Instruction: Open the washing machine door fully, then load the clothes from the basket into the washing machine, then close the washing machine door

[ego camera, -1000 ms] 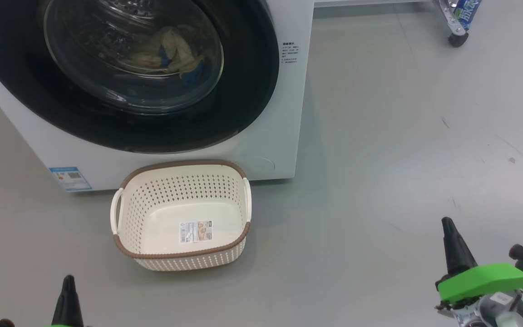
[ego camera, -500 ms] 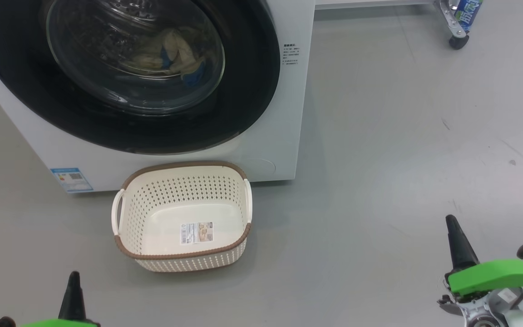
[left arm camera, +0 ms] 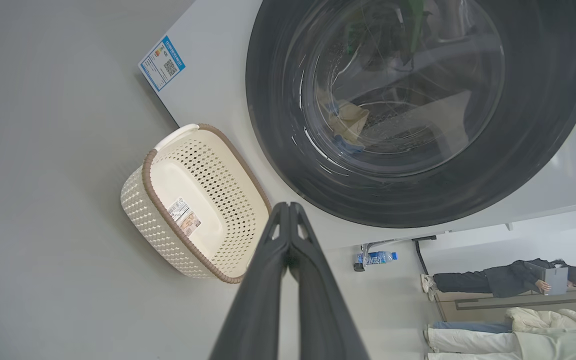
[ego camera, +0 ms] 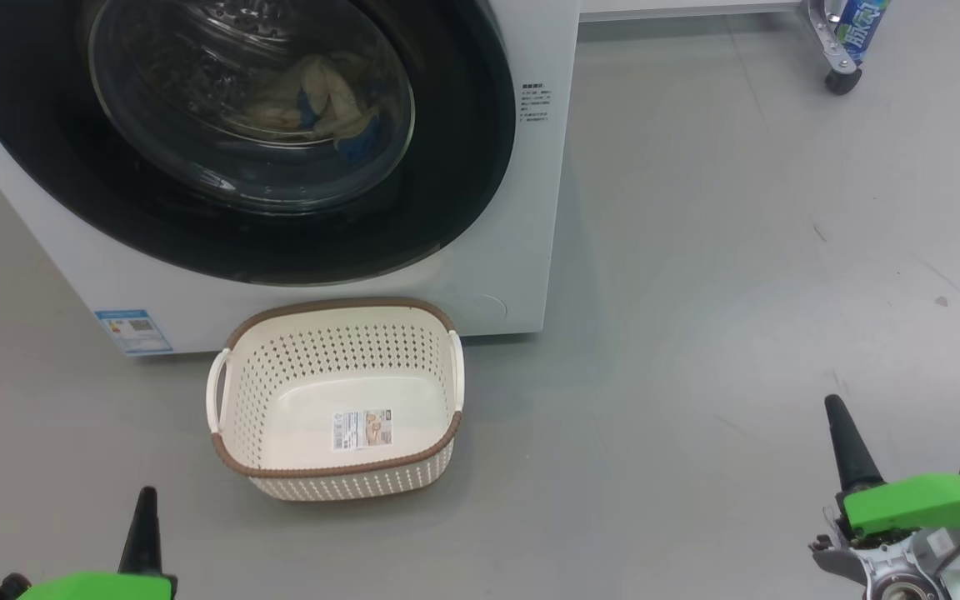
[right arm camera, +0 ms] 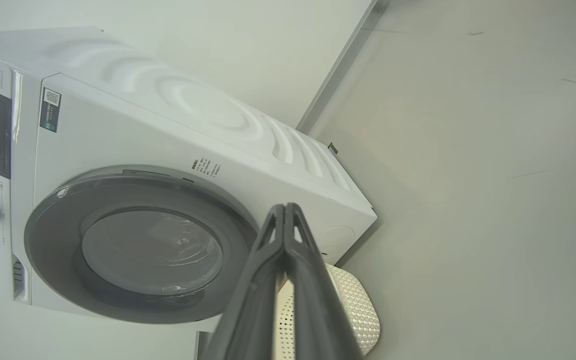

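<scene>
Upper left of the head view, the washing machine door (ego camera: 447,175) is sitting shut, with the clothes (ego camera: 322,100) lying behind its glass. They look soft and light. The glossy rim looks stiff and probably slippery, best taken at its edge. The basket (ego camera: 347,485) is standing empty at centre on the smooth grey floor (ego camera: 697,292). The left gripper (ego camera: 145,500) and right gripper (ego camera: 835,412) are hovering low, fingers pressed together, holding nothing.

You see: grey floor (ego camera: 697,250), black caster (ego camera: 838,81) far right, blue-labelled bottle (ego camera: 859,18) just beside it, person in dark clothes (left arm camera: 508,280), another in pale coat (left arm camera: 518,342).
</scene>
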